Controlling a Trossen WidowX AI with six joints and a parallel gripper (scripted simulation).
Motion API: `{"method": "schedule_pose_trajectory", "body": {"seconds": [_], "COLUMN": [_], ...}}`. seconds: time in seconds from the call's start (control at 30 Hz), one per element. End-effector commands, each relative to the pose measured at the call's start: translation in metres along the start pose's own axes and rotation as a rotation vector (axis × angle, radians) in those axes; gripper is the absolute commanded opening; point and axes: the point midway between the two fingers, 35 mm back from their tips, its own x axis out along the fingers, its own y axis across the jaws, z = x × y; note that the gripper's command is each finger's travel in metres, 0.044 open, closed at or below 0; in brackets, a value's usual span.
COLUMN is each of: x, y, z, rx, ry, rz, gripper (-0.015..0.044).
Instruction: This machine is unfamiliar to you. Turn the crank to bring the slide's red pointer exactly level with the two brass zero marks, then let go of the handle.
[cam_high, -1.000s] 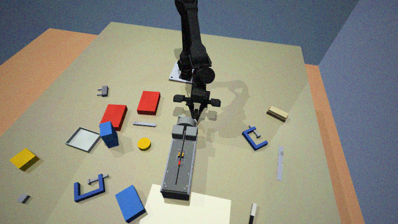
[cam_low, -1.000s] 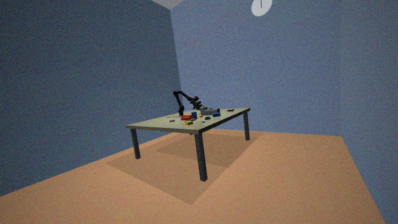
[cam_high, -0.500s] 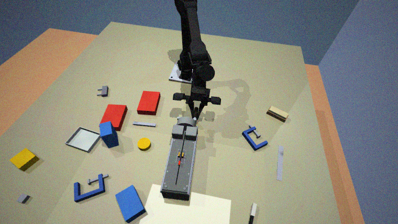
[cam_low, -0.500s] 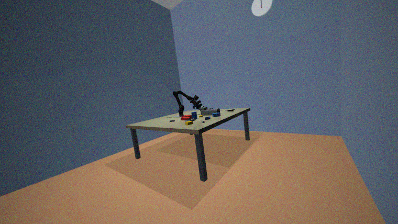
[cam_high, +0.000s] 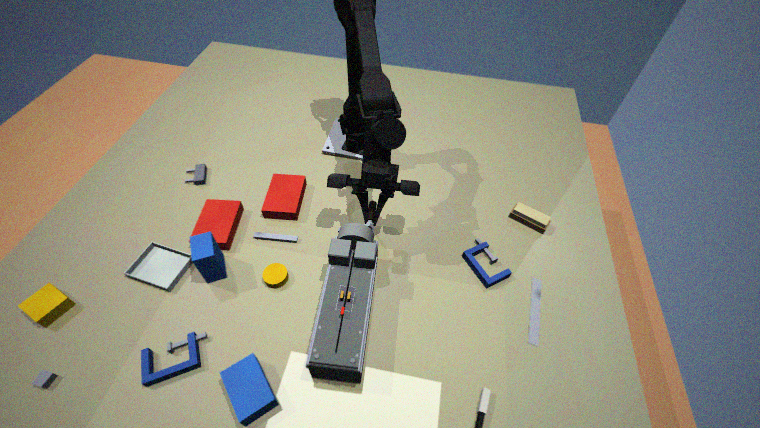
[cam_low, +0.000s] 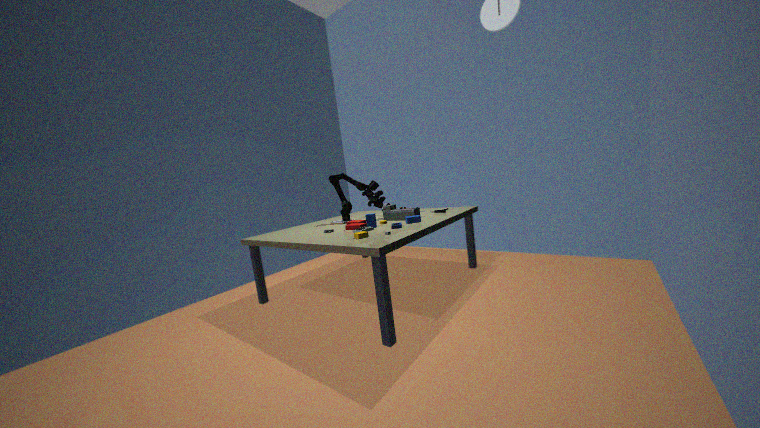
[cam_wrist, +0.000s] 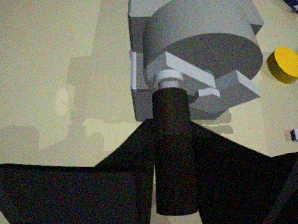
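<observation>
The grey machine (cam_high: 348, 337) (cam_low: 401, 214) (cam_wrist: 200, 25) has a long slotted deck and a round hub (cam_high: 356, 231) at its arm-side end. The slide's red pointer (cam_high: 342, 311) sits in the slot, a little beyond the two brass zero marks (cam_high: 345, 296), farther from the hub; it is not level with them. My gripper (cam_high: 371, 219) (cam_wrist: 164, 125) is shut on the dark crank handle (cam_wrist: 173, 160), which stands between the fingers in the wrist view. The pale crank arm (cam_wrist: 189, 69) runs from the handle's end across the hub face.
A yellow disc (cam_high: 274, 274) (cam_wrist: 285, 65), a grey bar (cam_high: 275, 237) and two red blocks (cam_high: 284, 195) (cam_high: 216, 222) lie left of the machine in the top view. An upright blue block (cam_high: 209, 257) stands beside a tray (cam_high: 139, 279). A blue clamp (cam_high: 477, 269) lies right.
</observation>
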Motion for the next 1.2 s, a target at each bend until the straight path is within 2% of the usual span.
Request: {"method": "schedule_pose_trajectory", "body": {"seconds": [0.0,1.17], "x": [-0.006,-0.01], "y": [-0.005,-0.028], "z": [0.005,0.009], "rx": [0.002,0.0], "ry": [-0.015,-0.015], "rz": [-0.008,-0.01], "gripper": [0.0,0.0]}}
